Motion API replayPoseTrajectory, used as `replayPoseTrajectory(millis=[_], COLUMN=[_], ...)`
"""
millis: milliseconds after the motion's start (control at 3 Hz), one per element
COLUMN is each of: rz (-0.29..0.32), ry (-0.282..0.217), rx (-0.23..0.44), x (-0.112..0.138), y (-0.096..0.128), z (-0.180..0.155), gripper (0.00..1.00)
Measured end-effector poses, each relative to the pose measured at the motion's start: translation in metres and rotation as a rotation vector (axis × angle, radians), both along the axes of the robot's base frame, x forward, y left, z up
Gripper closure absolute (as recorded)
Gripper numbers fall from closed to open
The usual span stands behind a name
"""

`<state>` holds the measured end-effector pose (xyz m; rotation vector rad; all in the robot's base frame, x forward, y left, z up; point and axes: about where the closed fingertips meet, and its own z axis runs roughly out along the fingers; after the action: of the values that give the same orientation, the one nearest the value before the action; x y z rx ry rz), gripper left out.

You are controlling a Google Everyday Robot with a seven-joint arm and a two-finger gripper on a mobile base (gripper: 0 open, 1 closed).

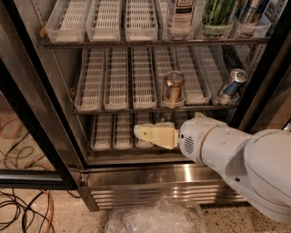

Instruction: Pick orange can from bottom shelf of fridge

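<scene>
The fridge (154, 179) stands open in front of me. My cream-tipped gripper (146, 134) on its white arm (227, 154) reaches into the bottom shelf (111, 133), over the white lane trays near its middle. The orange can is mostly hidden behind the gripper and arm; only a small shiny bit (166, 117) shows just above the gripper, and I cannot tell whether it is the can. On the rack above stand a copper can with whitish patches (173, 86) and a tilted blue can (232, 83).
The black door frame (32, 113) runs diagonally at the left. Bottles and cans (218, 11) stand on the top rack at the right. A crumpled clear plastic bag (157, 218) lies on the floor below the fridge. Cables (22, 207) lie at the lower left.
</scene>
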<state>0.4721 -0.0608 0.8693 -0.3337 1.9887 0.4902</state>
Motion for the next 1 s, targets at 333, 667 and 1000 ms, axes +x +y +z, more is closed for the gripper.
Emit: replayPoseTrajectory(millis=[333,667,1000], rz=[-0.109,-0.224,-0.302], ry=[-0.039,-0.077,-0.099], rx=[-0.012,-0.056,-0.104], x=[0.01,0.018,-0.001], y=[-0.019,-0.058,-0.08], z=[-0.011,-0.041,-0.089], gripper=[0.0,0.0,0.0])
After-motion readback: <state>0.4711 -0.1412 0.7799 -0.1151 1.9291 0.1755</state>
